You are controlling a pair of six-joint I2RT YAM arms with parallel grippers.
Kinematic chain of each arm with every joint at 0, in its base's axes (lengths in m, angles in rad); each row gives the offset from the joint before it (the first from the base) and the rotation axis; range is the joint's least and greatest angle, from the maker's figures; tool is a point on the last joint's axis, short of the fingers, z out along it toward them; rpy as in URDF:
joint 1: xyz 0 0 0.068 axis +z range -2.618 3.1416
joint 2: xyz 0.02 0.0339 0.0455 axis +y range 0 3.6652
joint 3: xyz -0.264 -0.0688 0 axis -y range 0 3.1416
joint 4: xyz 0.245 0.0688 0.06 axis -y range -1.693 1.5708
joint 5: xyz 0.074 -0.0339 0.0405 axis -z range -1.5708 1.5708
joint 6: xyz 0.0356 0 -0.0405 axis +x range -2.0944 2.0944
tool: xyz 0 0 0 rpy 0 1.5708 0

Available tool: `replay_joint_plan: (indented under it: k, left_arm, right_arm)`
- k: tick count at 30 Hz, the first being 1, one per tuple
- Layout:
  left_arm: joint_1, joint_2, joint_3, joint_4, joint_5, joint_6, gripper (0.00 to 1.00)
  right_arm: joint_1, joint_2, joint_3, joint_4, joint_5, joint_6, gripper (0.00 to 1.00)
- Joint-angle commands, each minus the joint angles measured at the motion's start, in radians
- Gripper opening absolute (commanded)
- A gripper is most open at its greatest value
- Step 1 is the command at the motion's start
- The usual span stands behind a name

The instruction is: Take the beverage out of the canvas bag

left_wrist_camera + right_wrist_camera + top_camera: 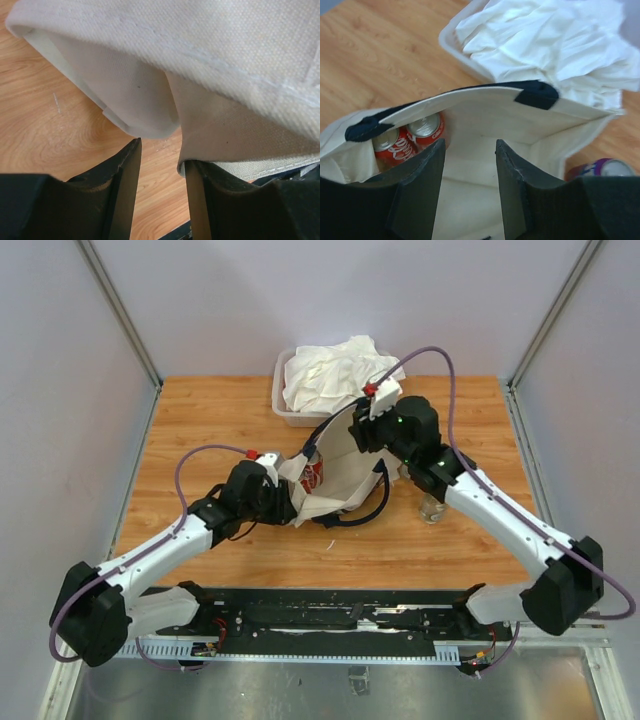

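The cream canvas bag (340,485) lies mid-table with its mouth held up and one navy handle (366,510) trailing toward me, the other along its back rim. Two red beverage cans (426,129) (392,145) stand side by side in its left corner; one red can (311,476) shows from above. My right gripper (470,145) (362,435) hangs open over the bag's mouth, nothing between its fingers, the cans just left of its left finger. My left gripper (162,152) (283,490) is at the bag's left edge, open, with canvas (225,50) draped over its right fingertip and bare wood showing in the gap.
A clear plastic tub (283,408) (451,41) heaped with white cloth (335,375) (545,45) stands right behind the bag. A purple-topped can (432,508) (600,167) stands on the wood right of the bag, under my right forearm. Grey walls close in three sides.
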Motion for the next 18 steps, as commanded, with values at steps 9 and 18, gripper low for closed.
replay_joint_plan:
  k: [9,18]
  left_arm:
    - [-0.003,-0.103,0.043,-0.087,-0.115,-0.038,0.44]
    - [-0.003,-0.106,0.014,-0.091,-0.105,-0.051,0.44]
  right_arm:
    - [0.078,0.282,0.057,0.002,-0.176,0.1,0.62]
    - [0.078,0.411,0.053,0.113,-0.161,0.19,0.74]
